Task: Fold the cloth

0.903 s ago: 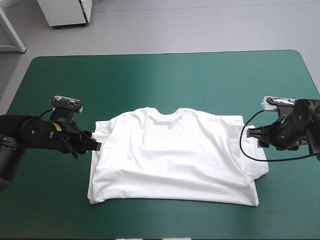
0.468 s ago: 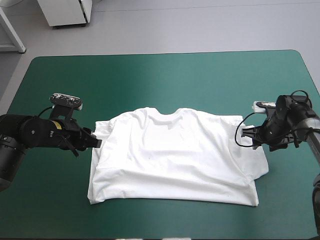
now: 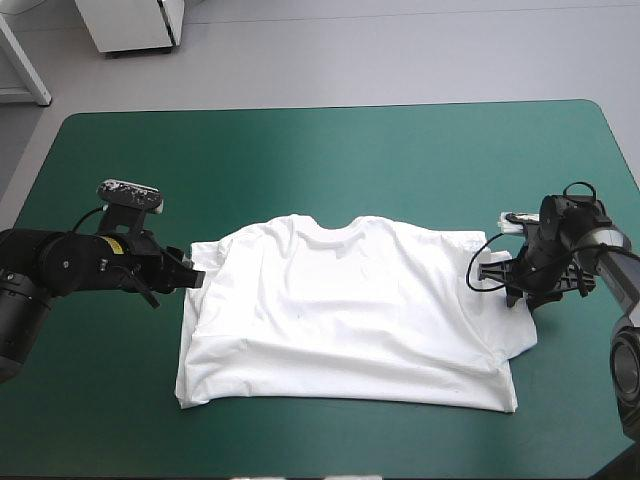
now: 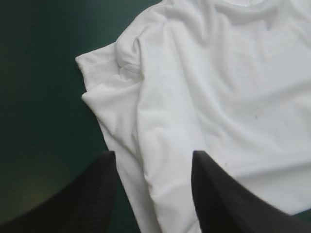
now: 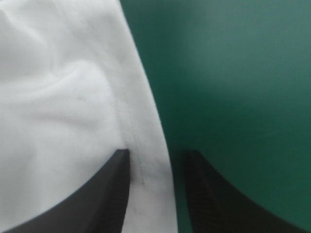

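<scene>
Clearance list, as I see it from the console.

1. Table (image 3: 320, 150), far quarter: bare teal-green cover from left edge to right edge, open for either arm.
2. Middle: T-shirt (image 3: 345, 310) spread flat, the only low obstacle on the cover.
3. Near edge: a narrow bare strip in front of the shirt's hem.
4. Left side: left gripper (image 3: 195, 280), fingers apart, straddles the shirt's left border; bare cover behind it toward the left edge.
5. Right side: right gripper (image 3: 492, 270), fingers apart, straddles the right sleeve's hem; bare cover beyond toward the right edge.
</scene>
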